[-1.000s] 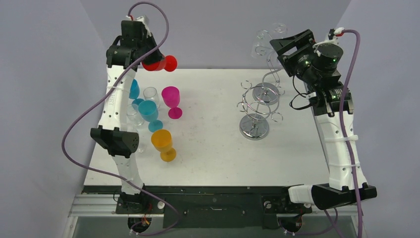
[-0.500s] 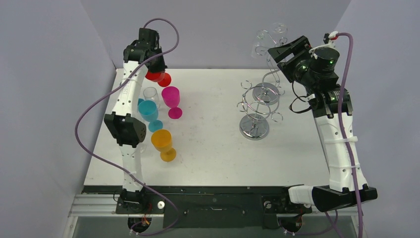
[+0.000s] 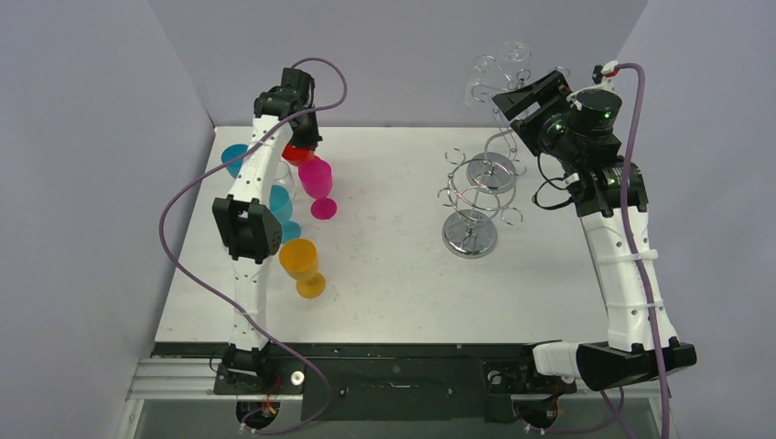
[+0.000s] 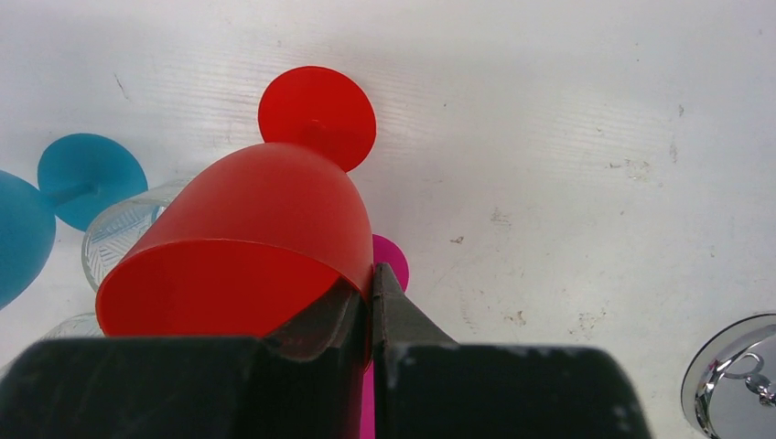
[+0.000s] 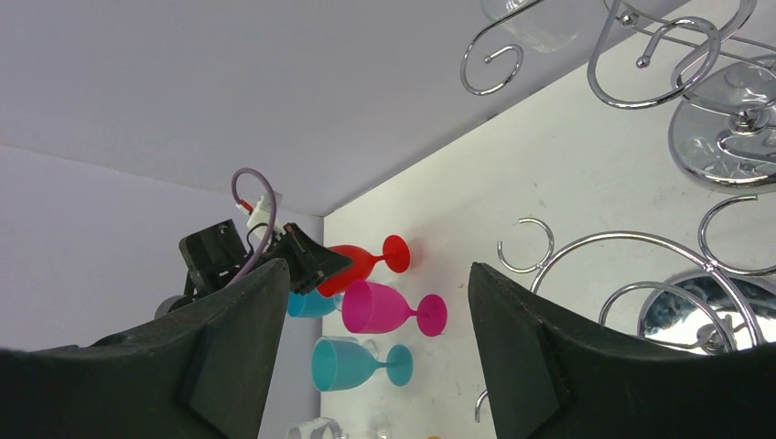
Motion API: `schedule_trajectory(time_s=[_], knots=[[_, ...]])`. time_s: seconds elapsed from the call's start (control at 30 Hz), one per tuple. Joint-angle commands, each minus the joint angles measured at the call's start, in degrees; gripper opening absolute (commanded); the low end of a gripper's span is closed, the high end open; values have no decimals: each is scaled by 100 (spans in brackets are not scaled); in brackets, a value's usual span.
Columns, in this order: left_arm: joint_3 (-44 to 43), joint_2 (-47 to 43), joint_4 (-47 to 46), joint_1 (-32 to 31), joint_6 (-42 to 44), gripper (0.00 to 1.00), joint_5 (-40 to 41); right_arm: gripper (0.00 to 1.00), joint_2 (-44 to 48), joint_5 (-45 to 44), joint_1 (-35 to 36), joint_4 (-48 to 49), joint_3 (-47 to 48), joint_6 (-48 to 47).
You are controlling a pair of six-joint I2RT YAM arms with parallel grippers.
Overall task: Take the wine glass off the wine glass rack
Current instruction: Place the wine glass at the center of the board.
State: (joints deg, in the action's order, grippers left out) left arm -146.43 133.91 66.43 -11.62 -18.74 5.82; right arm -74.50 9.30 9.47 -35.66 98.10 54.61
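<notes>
One tilted red wine glass (image 4: 247, 219), rim-clamped in the left gripper (image 4: 371, 279) at upper left, liable to topple the adjacent pink glass (image 3: 316, 176); right gripper (image 5: 377, 274) spread apart.

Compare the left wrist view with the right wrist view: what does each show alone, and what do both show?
Only the left wrist view shows the red glass at its open mouth, with the rim pinched in the left gripper. Only the right wrist view shows the open right gripper, the rack's curled wire hooks and the back wall. Both show the red glass, the magenta glass, a teal glass and the white table.
</notes>
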Motion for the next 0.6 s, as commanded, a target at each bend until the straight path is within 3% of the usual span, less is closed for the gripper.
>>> schedule_trajectory(time_s=[0.0,0.57], knots=[[-342,82,-31,0,81,0,135,67,33,-26,54,255,-46,-56],[-395,369,69,-24,109,2,128,67,84,2,56,411,-294,-3]])
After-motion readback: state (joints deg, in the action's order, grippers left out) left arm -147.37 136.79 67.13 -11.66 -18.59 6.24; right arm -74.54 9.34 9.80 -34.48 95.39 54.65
